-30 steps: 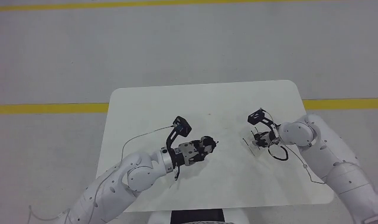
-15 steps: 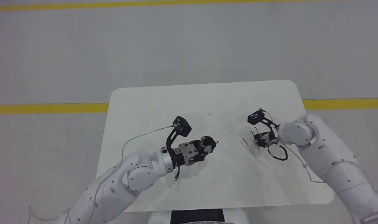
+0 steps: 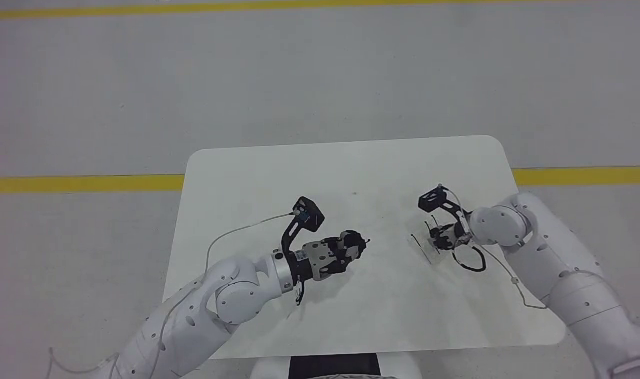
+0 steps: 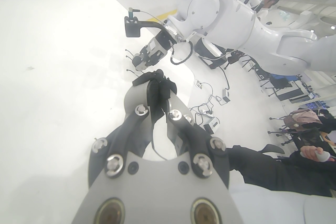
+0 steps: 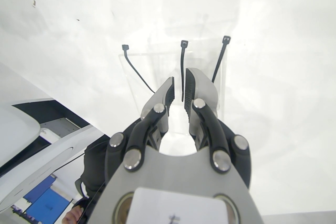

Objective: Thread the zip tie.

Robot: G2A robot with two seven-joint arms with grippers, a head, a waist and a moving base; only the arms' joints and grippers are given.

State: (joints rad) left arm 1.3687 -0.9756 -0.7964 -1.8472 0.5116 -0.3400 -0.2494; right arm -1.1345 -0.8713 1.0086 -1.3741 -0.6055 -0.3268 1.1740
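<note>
Top view: both arms are over the white table [image 3: 400, 174]. The left gripper [image 3: 352, 244] is near the table's middle and the right gripper [image 3: 432, 241] is toward the robot's right. The two are well apart.
Right gripper state: nearly shut. In the right wrist view the right gripper [image 5: 180, 74] has its fingers slightly parted, ribbed pads [image 5: 189, 88] facing each other, and it grips nothing.
Task item, location: the middle zip tie [image 5: 182, 64] stands upright in a clear holder [image 5: 157, 62] on the table, head end up.
Task item relative to right gripper: the lower part of the middle zip tie lies in the gap between the two fingers. Its tail tip shows between the pads, and no contact with either pad can be made out.
Neighbouring ties: a first outer zip tie [image 5: 132, 66] and a second outer zip tie [image 5: 219, 62] stand in the same holder, one on each side of the fingers. Both lean away from the middle one and lie outside the gap.
Left gripper state: clenched. In the left wrist view the left gripper [image 4: 157, 80] is closed on a black piece [image 4: 155, 78] bunched at its fingertips. A thin black strand trails back between the fingers. Whether this piece is a zip tie cannot be told.
Left wrist view, farther off: the right gripper [image 4: 137, 64] points down at the table beyond the left fingertips, apart from them.
</note>
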